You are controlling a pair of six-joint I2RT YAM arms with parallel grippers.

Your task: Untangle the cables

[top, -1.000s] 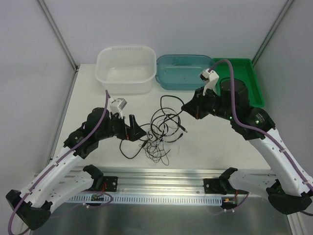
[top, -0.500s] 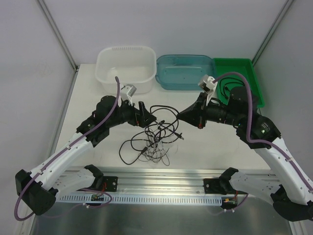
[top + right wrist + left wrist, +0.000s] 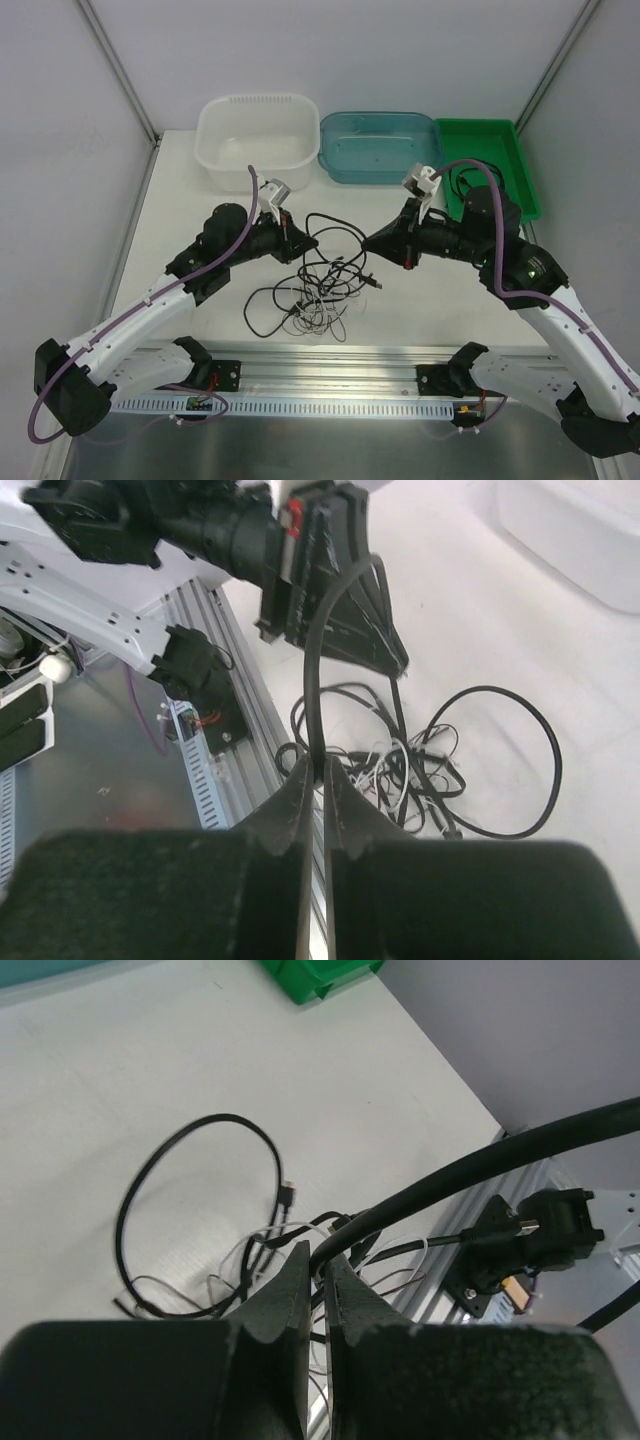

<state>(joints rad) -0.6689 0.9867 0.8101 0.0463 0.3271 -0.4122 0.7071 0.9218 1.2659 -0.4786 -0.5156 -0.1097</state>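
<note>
Cables (image 3: 315,288) lay in 1 knotted heap on the table (image 3: 190,200), between the 2 arms and near the front rail. They were well apart from the white tub (image 3: 258,140), blue bin (image 3: 378,148) and green tray (image 3: 495,165).

Left gripper (image 3: 299,239) hung over the heap's rear-left side with its fingers pressed together on the thick black cable (image 3: 338,220). In the left wrist view that cable (image 3: 480,1165) ran out of the closed tips toward the right.

Right gripper (image 3: 373,243) was clamped on the same cable. The right wrist view showed it (image 3: 312,660) rising from the closed tips toward the left gripper (image 3: 330,570). So 2 pinches held 1 cord, with a curved, apparently slack arch between them.

Thin strands (image 3: 395,765), dark and white, were bunched around the cord's lower run. 1 wide black loop (image 3: 510,760) lay flat beside them.

The step looked like drawing the thick cable out of the thin ones. To do it well:
- Keep both pinches firm and move the arms apart slowly, slightly upward, until the arch goes straight.
- Watch the heap. If the thin strands lift along with the cord, pause and regrip closer to the snag rather than pulling harder.
- Avoid jerks, since a small plug could catch on a thin loop and tighten the knot.
- Hold 1 end steady and let the other do the travelling.
</note>
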